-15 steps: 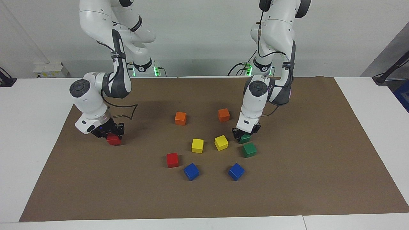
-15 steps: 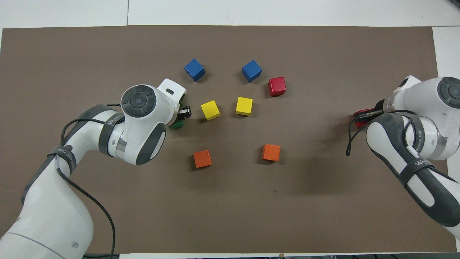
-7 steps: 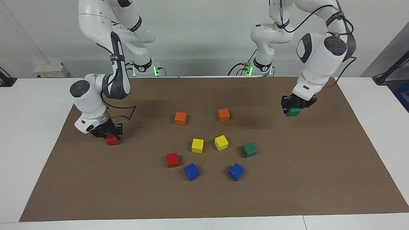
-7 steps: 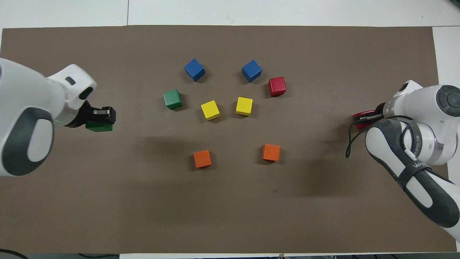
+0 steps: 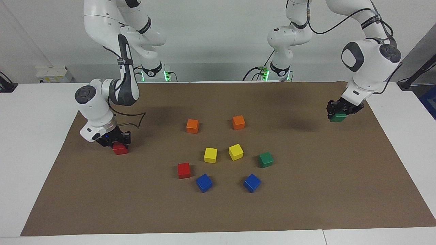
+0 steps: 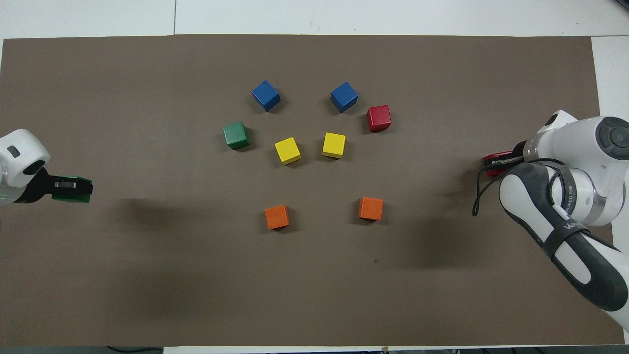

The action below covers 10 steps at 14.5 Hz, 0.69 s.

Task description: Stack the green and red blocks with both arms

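My left gripper (image 5: 338,113) is shut on a dark green block (image 5: 338,117) and holds it in the air over the mat's left-arm end; it also shows in the overhead view (image 6: 73,191). My right gripper (image 5: 113,142) is shut on a red block (image 5: 120,148) low at the mat near the right-arm end; whether the block touches the mat I cannot tell. A second green block (image 5: 265,160) and a second red block (image 5: 183,170) lie loose in the middle cluster.
Brown mat (image 5: 306,190) covers the table. Two yellow blocks (image 5: 210,155) (image 5: 235,151), two blue blocks (image 5: 204,182) (image 5: 251,182) and two orange blocks (image 5: 192,126) (image 5: 238,122) lie in the middle with the loose green and red ones.
My left gripper has lifted a green block from beside the other green block and carried it toward the left arm's end of the mat. My right gripper has barely moved.
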Available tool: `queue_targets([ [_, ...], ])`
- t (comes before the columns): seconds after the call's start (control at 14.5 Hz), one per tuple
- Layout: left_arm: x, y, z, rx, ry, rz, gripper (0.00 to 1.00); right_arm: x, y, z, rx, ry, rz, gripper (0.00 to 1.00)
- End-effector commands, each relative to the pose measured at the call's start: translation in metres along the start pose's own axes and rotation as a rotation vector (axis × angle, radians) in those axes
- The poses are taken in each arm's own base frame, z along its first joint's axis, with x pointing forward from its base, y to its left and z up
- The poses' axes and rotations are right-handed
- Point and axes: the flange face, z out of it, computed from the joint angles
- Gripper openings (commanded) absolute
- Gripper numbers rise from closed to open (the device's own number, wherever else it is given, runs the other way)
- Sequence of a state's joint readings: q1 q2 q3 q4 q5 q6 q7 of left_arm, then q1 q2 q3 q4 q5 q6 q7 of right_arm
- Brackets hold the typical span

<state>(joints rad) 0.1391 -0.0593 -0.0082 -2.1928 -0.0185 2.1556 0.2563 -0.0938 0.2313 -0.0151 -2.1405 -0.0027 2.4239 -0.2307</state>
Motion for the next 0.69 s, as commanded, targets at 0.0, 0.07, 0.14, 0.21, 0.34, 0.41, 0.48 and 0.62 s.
queue_targets([
  [0.0,-0.022,0.008,0.03,0.006,0.063,0.008,0.0,-0.005,0.003,-0.003,-0.001,0.019,-0.019,0.85],
  [0.07,-0.022,0.011,0.042,0.011,0.08,0.01,0.0,-0.005,0.003,-0.003,-0.001,0.019,-0.019,0.96],
  [0.14,-0.021,0.012,0.048,0.015,0.093,0.009,0.0,-0.004,0.004,-0.004,-0.001,0.017,-0.019,1.0],
  [0.21,-0.02,0.012,0.057,0.015,0.092,0.01,0.0,-0.004,0.005,-0.005,0.0,0.011,-0.02,1.0],
  [0.34,-0.012,0.011,0.077,0.022,0.118,0.007,0.0,-0.002,0.005,-0.009,0.0,0.011,-0.02,1.0],
  [0.41,-0.012,0.009,0.085,0.025,0.129,0.003,0.0,0.001,0.007,-0.015,0.002,0.004,-0.019,1.0],
  [0.48,-0.012,0.008,0.091,0.025,0.129,0.003,0.0,0.003,0.007,-0.023,0.006,-0.012,-0.019,1.0],
  [0.62,-0.012,0.006,0.094,0.026,0.129,-0.002,0.0,0.017,0.008,-0.052,0.013,-0.041,-0.019,1.0],
])
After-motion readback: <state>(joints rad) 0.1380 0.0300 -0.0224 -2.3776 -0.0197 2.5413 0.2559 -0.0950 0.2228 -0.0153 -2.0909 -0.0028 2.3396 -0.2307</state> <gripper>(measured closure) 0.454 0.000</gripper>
